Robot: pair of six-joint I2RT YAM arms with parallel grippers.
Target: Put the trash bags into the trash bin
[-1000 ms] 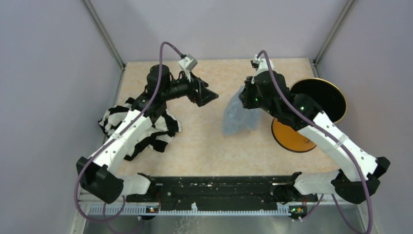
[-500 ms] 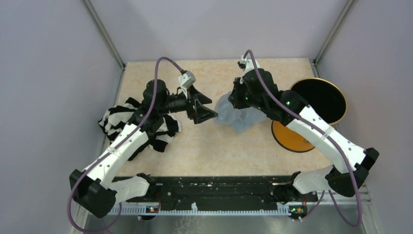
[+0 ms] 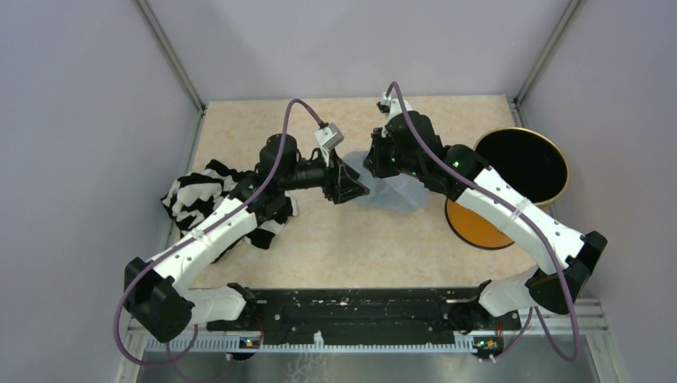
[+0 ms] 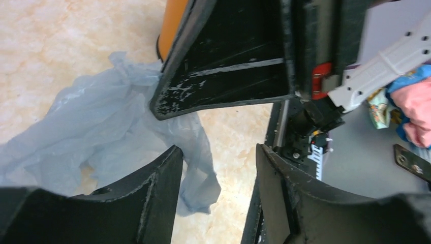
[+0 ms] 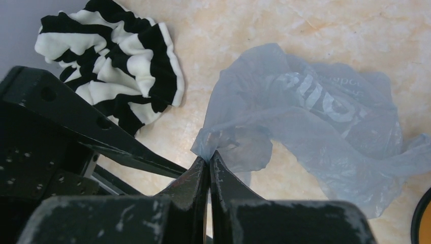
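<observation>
The pale-blue crinkly trash bag hangs and drapes at mid-table between both arms. My right gripper is shut on a bunched corner of the bag, holding it up. My left gripper is open right beside it, its jaws apart with a loose flap of the bag hanging between them and against the left finger. From above, the left gripper almost meets the right gripper. The orange trash bin with its gold rim and black inside stands at the right, partly behind the right arm.
A black-and-white striped cloth heap lies at the left under the left arm, also seen as cloth in the right wrist view. Grey walls close in the table on three sides. A black rail runs along the near edge.
The right gripper has carried the bag leftward, away from the bin. The left arm has swung right to the bag, and its jaws have narrowed around a flap.
</observation>
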